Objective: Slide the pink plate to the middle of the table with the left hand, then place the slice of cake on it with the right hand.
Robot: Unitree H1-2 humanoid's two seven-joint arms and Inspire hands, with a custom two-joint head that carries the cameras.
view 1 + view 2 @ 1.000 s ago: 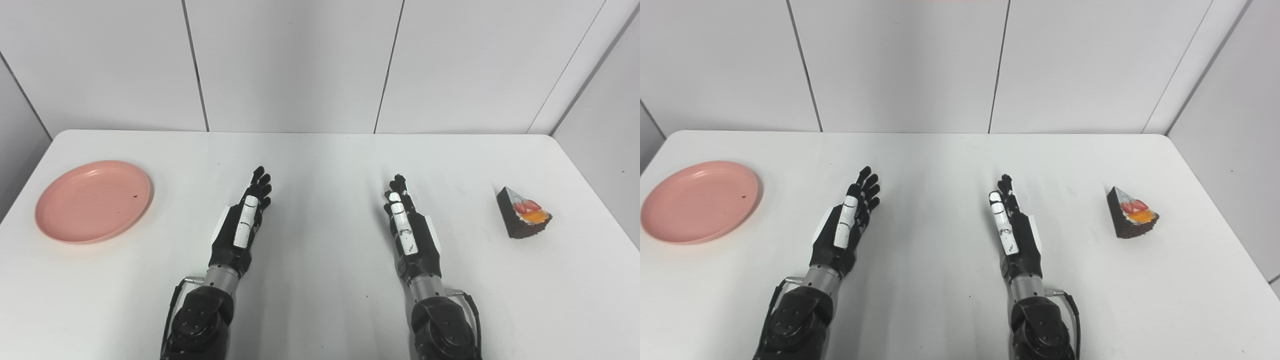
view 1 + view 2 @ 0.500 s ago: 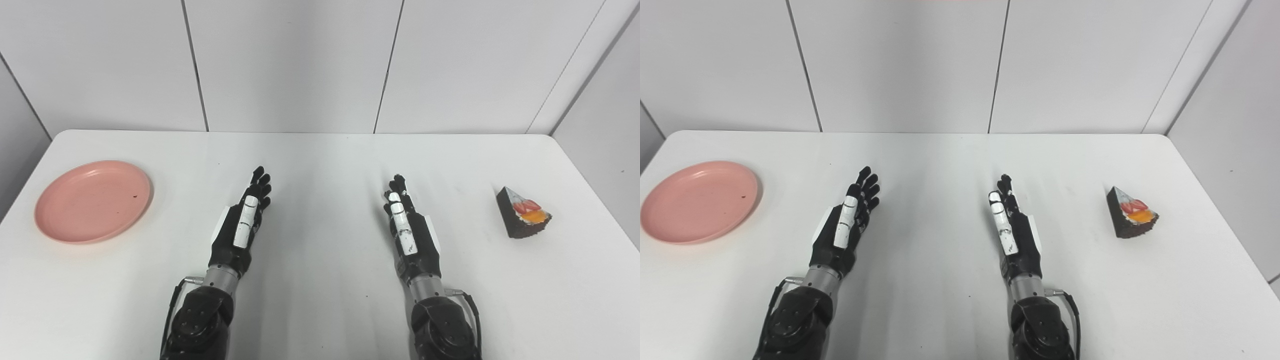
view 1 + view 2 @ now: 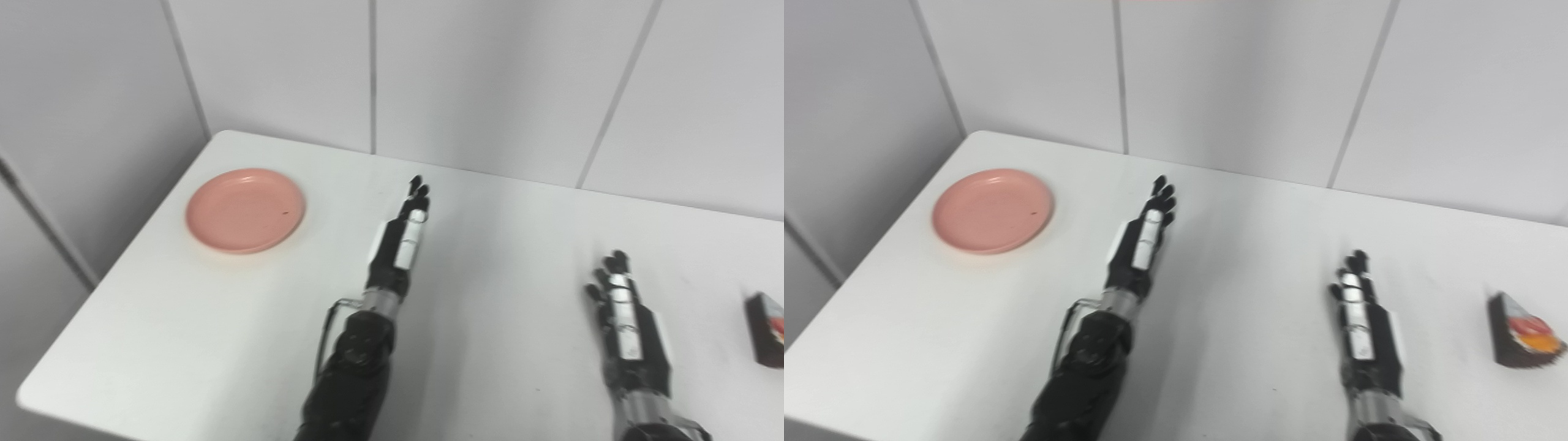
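The empty pink plate (image 3: 245, 210) lies near the table's far left corner. My left hand (image 3: 399, 242) is open and flat with its fingers stretched toward the back wall, a hand's length to the right of the plate and apart from it. My right hand (image 3: 1363, 318) is also open and holds nothing, low on the table's right half. The cake slice (image 3: 1519, 331), dark brown with red and orange topping, sits to the right of that hand, apart from it. In the left eye view the cake slice (image 3: 768, 331) is cut by the picture's edge.
The white table (image 3: 184, 318) has its left edge and near left corner in view, with a grey wall panel beside it. White wall panels rise directly behind the table's back edge.
The camera has swung left, so the whole scene has shifted right. My left arm has stretched farther toward the back of the table. Plate, cake and right hand stay put.
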